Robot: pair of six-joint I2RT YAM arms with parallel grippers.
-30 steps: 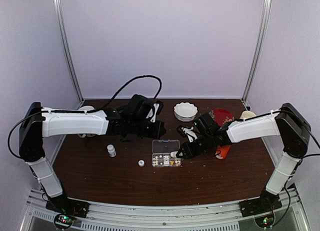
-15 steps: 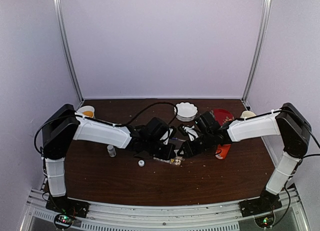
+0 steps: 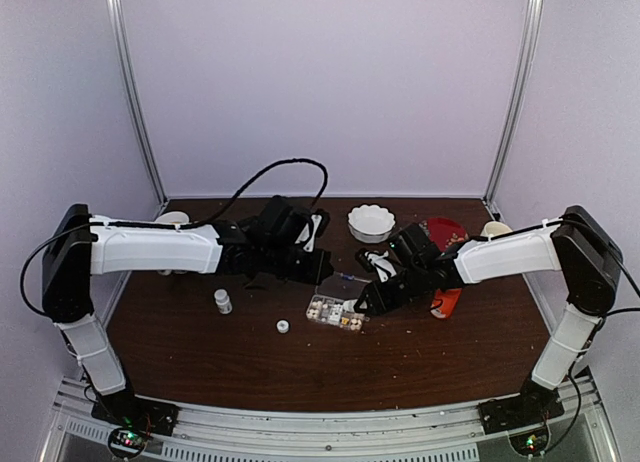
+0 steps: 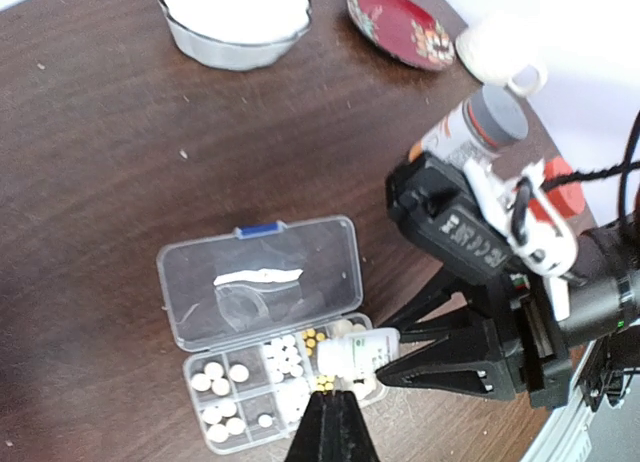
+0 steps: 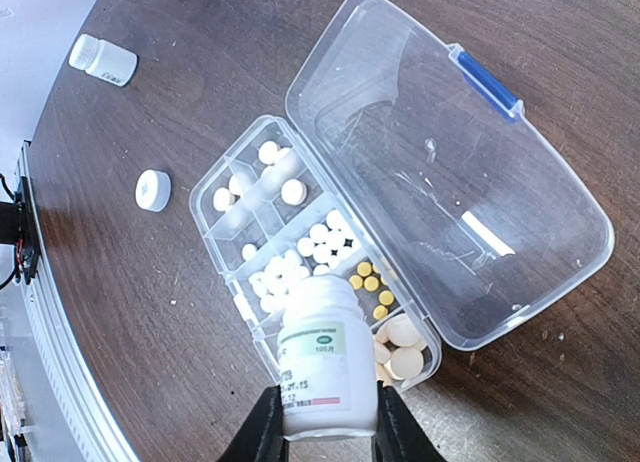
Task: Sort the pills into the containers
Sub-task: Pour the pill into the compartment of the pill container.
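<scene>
**A:** Where do things stand?

**B:** The right gripper (image 5: 324,427) clamps the white pill bottle (image 5: 322,357) at lower centre of its wrist view. The bottle's mouth is tipped over the middle compartments of the open pill organizer box (image 5: 450,162), where pills (image 5: 325,244) already lie. The left gripper (image 4: 328,427) is pinched closed; I can't tell whether it holds anything.

**A:** Advice?

**B:** Tilt slowly, hold the mouth over 1 compartment, and shake gently so nothing bounces onto the table (image 3: 200,352).

**A:** What's changed since 0.5 seconds ago?

**B:** The left arm has pulled back from over the box toward the upper left. The right arm hasn't moved.
</scene>
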